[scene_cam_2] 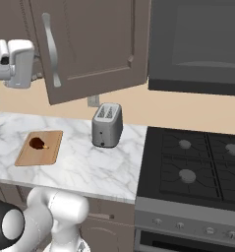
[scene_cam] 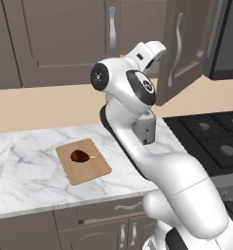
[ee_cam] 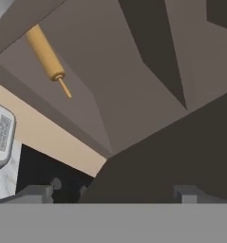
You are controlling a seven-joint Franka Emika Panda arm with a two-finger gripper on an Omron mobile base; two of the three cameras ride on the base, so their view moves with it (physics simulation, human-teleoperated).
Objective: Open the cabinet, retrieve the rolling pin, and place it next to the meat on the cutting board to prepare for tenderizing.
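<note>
On the white marbled surface [scene_cam: 35,171] the flat light-brown wooden cutting board [scene_cam: 84,161] lies with the small dark brown lump of meat [scene_cam: 79,156] on its far half, and the near half is bare. Right of the board stands a silver toaster [scene_cam_2: 107,125], and right of that a black gas stove [scene_cam_2: 197,162]. Above the board, the dark grey-brown panelled wall cabinet [scene_cam_2: 97,42] has one door swung open.

In the hand view we see the slim light-tan wooden rolling pin [ee_cam: 45,53] lying on the cabinet floor, up and to the left of our line of sight, one thin handle pointing toward us. Our hand [ee_cam: 115,192] has its two tips spread wide and holds nothing.

We judge the step is still the push to open the cabinet door wider. We should move right against the inside of the door to push it wider open before going for the pin, and close only once both tips straddle the barrel.
</note>
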